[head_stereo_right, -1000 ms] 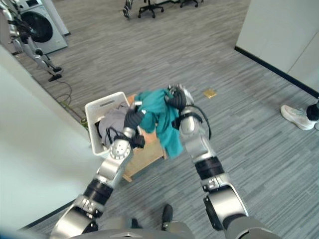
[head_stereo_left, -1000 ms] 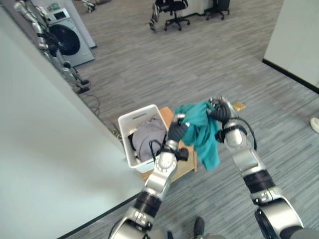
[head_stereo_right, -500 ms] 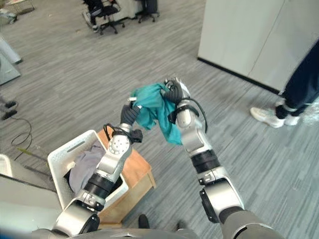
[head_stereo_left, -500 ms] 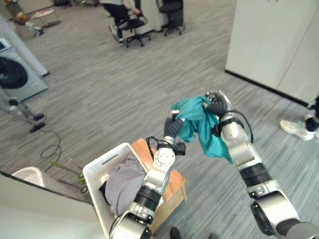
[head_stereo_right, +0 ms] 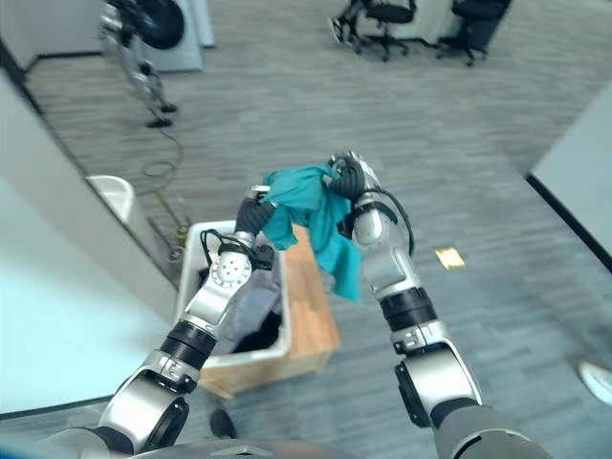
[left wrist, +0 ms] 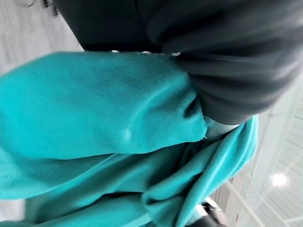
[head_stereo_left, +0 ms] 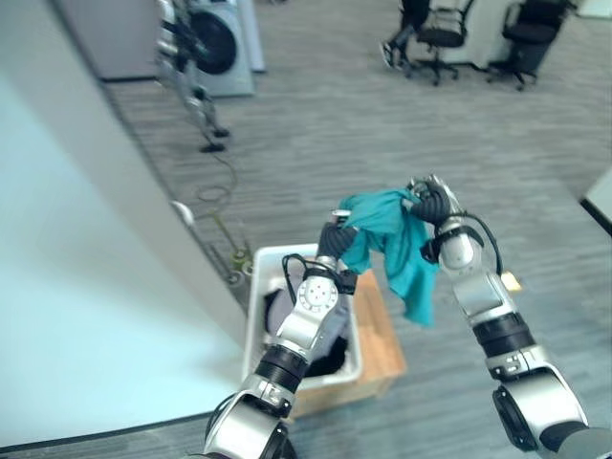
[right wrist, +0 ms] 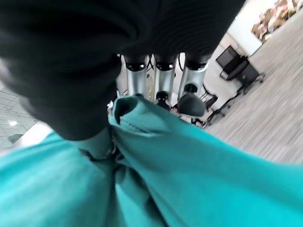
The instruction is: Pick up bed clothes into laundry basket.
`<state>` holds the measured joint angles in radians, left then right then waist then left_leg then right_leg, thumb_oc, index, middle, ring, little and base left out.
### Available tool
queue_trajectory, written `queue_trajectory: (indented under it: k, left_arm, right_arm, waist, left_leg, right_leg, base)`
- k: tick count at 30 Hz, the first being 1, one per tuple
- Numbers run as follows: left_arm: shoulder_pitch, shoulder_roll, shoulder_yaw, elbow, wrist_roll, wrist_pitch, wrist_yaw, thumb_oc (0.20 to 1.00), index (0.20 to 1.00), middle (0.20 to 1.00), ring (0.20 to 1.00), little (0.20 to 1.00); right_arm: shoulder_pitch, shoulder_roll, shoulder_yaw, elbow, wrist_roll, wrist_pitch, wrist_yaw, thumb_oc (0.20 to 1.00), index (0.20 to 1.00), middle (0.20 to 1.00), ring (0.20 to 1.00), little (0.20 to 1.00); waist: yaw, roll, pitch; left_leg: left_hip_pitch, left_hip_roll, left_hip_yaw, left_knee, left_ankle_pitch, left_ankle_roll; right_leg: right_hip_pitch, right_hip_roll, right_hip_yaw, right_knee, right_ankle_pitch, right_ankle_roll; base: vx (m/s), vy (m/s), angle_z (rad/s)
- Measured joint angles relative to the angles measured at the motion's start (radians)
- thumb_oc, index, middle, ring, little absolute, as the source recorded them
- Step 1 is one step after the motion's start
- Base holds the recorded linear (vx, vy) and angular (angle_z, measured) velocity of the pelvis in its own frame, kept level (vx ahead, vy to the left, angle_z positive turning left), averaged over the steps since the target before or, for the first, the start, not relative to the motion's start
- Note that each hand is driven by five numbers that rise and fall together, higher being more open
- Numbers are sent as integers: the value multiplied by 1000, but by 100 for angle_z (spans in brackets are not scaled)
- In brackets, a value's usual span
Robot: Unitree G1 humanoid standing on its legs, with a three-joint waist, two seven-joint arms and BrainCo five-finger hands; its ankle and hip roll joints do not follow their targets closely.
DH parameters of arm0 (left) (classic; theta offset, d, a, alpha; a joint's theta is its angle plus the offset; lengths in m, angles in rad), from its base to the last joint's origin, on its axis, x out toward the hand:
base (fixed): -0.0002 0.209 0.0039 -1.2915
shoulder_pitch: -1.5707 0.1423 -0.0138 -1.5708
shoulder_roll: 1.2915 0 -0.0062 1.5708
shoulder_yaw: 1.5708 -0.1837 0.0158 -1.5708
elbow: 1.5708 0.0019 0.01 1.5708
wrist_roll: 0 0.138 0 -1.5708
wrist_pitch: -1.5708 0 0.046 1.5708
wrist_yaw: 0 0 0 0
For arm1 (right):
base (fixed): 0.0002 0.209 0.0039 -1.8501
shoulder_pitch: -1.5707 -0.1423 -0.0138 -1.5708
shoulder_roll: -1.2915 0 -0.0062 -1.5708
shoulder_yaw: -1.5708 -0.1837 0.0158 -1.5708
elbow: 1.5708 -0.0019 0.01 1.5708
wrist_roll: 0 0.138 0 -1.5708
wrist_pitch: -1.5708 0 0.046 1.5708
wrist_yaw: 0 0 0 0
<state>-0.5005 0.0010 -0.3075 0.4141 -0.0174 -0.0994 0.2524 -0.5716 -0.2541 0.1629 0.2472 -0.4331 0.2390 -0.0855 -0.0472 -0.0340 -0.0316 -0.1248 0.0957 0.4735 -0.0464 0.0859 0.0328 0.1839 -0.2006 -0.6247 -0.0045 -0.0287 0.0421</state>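
Note:
A teal garment [head_stereo_left: 392, 244] hangs in the air between my two hands, its loose end drooping toward the floor. My left hand [head_stereo_left: 335, 237] grips its left edge and my right hand [head_stereo_left: 432, 203] is curled round its upper right corner. The cloth [left wrist: 94, 123] bunches against the left hand's dark cover, and in the right wrist view the cloth [right wrist: 189, 179] lies under silver fingers [right wrist: 161, 80]. The white laundry basket [head_stereo_left: 256, 287] sits below and left of the garment, with grey and dark clothes inside. The garment hangs over the wooden stand [head_stereo_left: 378, 335] by the basket's right rim.
A pale wall [head_stereo_left: 76, 239] runs along the left, close to the basket. A washing machine [head_stereo_left: 215, 38] stands far back left, and office chairs [head_stereo_left: 440, 43] at the back right. A small white bin [head_stereo_right: 115, 196] sits by the wall. Grey carpet spreads out to the right.
The whole picture has swung, so the camera moved. Both hands keep hold of the teal garment, which now hangs closer to the basket's right rim.

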Motion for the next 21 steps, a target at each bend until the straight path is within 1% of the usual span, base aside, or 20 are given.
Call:
queue_trajectory:
  k: [1, 2, 3, 4, 5, 6, 7, 8, 9, 10, 11, 12, 13, 14, 15, 17, 21]
  left_arm:
    - [1, -6, -20, -1, 0, 0, -1, 200, 200, 200, 200, 200]
    - [0, 5, -33, -1, 0, -1, -1, 200, 200, 200, 200, 200]
    - [-1, 4, -28, 3, 1, -2, -1, 200, 200, 200, 200, 200]
    - [-13, -17, -32, 31, 0, -11, 10, 200, 200, 200, 200, 200]
    - [-20, -54, -44, 61, 1, -13, 6, 200, 200, 200, 200, 200]
    - [-9, -84, -61, 72, 1, -11, -3, 200, 200, 200, 200, 200]
    - [9, -90, -75, 49, 0, -12, -3, 200, 200, 200, 200, 200]
    - [46, -90, -79, 7, 1, -13, -4, 200, 200, 200, 200, 200]
    - [58, -93, -76, -4, 1, -15, -4, 200, 200, 200, 200, 200]
    - [82, -98, -71, -16, 1, -15, -4, 200, 200, 200, 200, 200]
    - [106, -91, -72, -38, 1, -14, -7, 200, 200, 200, 200, 200]
    - [128, -72, -77, -77, 1, -13, -13, 200, 200, 200, 200, 200]
    - [144, -46, -78, -103, 1, -14, -21, 200, 200, 200, 200, 200]
    - [156, -31, -75, -106, 0, -14, -23, 200, 200, 200, 200, 200]
    - [164, -11, -73, -106, 1, -13, -27, 200, 200, 200, 200, 200]
    - [179, 5, -53, -104, 1, -11, -34, 200, 200, 200, 200, 200]
    - [184, -3, -46, -102, 1, -7, -42, 200, 200, 200, 200, 200]
  right_arm:
    - [28, -8, 0, -22, 0, 1, -1, 200, 200, 200, 200, 200]
    - [48, -13, 3, -43, 0, 0, -1, 200, 200, 200, 200, 200]
    - [44, -15, 1, -46, 1, -2, 0, 200, 200, 200, 200, 200]
    - [51, -37, -4, -58, 1, -7, 0, 200, 200, 200, 200, 200]
    - [55, -57, -11, -63, 1, -3, 0, 200, 200, 200, 200, 200]
    - [42, -58, -29, -59, 1, 12, -2, 200, 200, 200, 200, 200]
    - [28, -54, -31, -57, 1, 10, -3, 200, 200, 200, 200, 200]
    - [17, -31, -30, -52, 1, 9, -16, 200, 200, 200, 200, 200]
    - [14, -25, -29, -51, 1, 7, -17, 200, 200, 200, 200, 200]
    - [10, -23, -27, -43, 0, 0, -18, 200, 200, 200, 200, 200]
    - [16, -21, -26, -42, 1, 1, -16, 200, 200, 200, 200, 200]
    - [20, -20, -26, -45, 1, -1, -15, 200, 200, 200, 200, 200]
    - [31, -17, -25, -45, 1, -7, -14, 200, 200, 200, 200, 200]
    - [45, -9, -21, -49, 1, -15, -14, 200, 200, 200, 200, 200]
    - [74, -6, -12, -60, 1, -19, -14, 200, 200, 200, 200, 200]
    - [131, -1, 11, -71, 1, -19, -14, 200, 200, 200, 200, 200]
    - [149, -3, 12, -74, 1, -22, -18, 200, 200, 200, 200, 200]
  waist:
    - [-9, 33, 0]
    - [-3, 39, -1]
    - [0, 36, 1]
    - [1, 45, 9]
    - [0, 51, 18]
    - [-13, 25, 13]
    - [-20, -7, 6]
    - [-27, -53, -7]
    - [-15, -52, -15]
    - [19, 0, -20]
    - [27, 19, -27]
    - [23, 1, -28]
    - [25, -28, -37]
    - [25, -21, -38]
    - [22, -15, -38]
    - [20, -10, -37]
    - [9, -2, -34]
  left_leg:
    - [32, -18, -44, -30, -8, 20]
    - [54, -39, -61, -45, -19, 33]
    - [57, -48, -82, -45, -29, 33]
    - [51, -34, -128, -45, -33, 30]
    - [51, -23, -163, -46, -32, 27]
    - [58, -46, -153, -47, -32, 26]
    - [71, -86, -149, -47, -49, 36]
    - [93, -138, -145, -53, -70, 42]
    - [94, -138, -129, -53, -76, 46]
    - [86, -93, -121, -53, -91, 49]
    - [88, -66, -125, -47, -95, 34]
    - [93, -70, -131, -46, -84, 20]
    - [95, -84, -134, -47, -84, 16]
    - [97, -75, -144, -47, -78, 10]
    - [102, -66, -156, -47, -75, 5]
    - [112, -48, -160, -47, -75, 5]
    - [118, -35, -160, -48, -74, 4]
  right_leg:
    - [-54, -61, 62, 186, -15, 8]
    - [-147, -86, 232, 307, -59, 64]
    - [-196, -56, 318, 306, -79, 74]
    - [-253, 77, 570, 265, -140, 64]
    - [-281, 174, 725, 191, -157, 55]
    - [-359, 191, 710, 124, -101, 0]
    - [-416, 158, 657, 124, -26, -26]
    - [-467, 105, 613, 113, 54, -38]
    - [-476, 99, 606, 118, 75, -30]
    - [-487, 119, 565, 185, 61, -22]
    - [-467, 125, 545, 200, 54, -15]
    - [-404, 107, 548, 150, 55, -7]
    - [-352, 88, 561, 66, 28, 37]
    - [-317, 95, 551, 10, 56, 41]
    - [-280, 106, 540, -44, 78, 41]
    - [-241, 126, 529, -102, 101, 26]
    - [-235, 140, 525, -102, 97, 14]
  base:
    - [218, 97, 117]
    - [200, 36, 82]
    - [201, -9, 66]
    - [90, -69, 66]
    - [98, -85, 111]
    - [77, -99, 104]
    - [60, -74, 92]
    - [83, -56, 32]
    - [68, -25, -5]
    - [80, -14, -34]
    - [64, -3, -16]
    - [82, -6, 13]
    - [78, -30, 24]
    - [58, -38, 25]
    - [47, -44, 19]
    - [21, -30, 9]
    - [2, -8, -1]
